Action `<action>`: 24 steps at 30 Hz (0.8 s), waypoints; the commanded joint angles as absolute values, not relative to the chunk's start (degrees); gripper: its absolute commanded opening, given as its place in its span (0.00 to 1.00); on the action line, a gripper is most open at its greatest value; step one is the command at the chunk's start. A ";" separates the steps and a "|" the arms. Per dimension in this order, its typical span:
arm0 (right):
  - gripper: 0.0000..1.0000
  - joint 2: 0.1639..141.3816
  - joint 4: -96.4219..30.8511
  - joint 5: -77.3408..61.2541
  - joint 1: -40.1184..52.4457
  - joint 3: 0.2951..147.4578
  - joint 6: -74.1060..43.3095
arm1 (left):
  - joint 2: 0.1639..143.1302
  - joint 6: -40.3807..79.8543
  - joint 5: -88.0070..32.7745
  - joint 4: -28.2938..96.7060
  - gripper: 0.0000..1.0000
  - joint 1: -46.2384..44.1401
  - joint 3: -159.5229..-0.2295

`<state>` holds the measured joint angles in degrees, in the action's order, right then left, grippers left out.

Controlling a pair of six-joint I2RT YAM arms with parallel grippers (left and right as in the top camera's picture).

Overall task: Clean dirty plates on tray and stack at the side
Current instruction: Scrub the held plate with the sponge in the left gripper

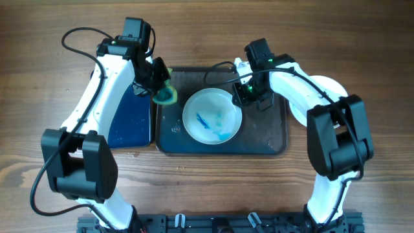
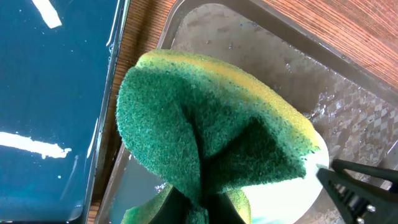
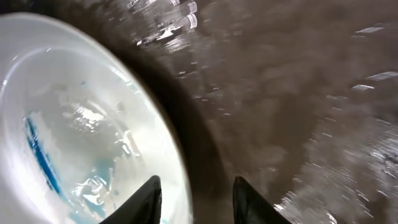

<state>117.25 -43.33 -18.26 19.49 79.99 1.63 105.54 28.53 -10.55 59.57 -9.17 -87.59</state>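
One dirty plate, white with blue smears, lies on the dark tray. My left gripper is shut on a green and yellow sponge, held above the tray's left end beside the plate. My right gripper is open, its fingers straddling the plate's right rim, one finger over the plate and one over the wet tray. More white plates sit right of the tray, mostly hidden by my right arm.
A smaller blue tray stands left of the dark tray; it also shows in the left wrist view. Bare wooden table surrounds both trays.
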 commanded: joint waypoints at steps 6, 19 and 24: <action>0.04 121.34 -43.11 -22.59 21.32 79.77 -7.03 | 104.79 28.32 -10.85 58.50 0.04 -9.28 -88.03; 0.04 121.32 -42.37 -25.50 21.71 79.75 -35.92 | 104.97 30.48 -10.83 44.88 0.04 -18.02 -75.68; 0.04 121.32 -42.17 -25.47 21.71 79.75 -34.48 | 109.08 30.41 -10.85 39.99 0.04 -20.95 -73.25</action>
<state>119.92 -42.52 -24.86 21.34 79.99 -34.28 106.06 29.67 -10.57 40.62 -20.01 -73.93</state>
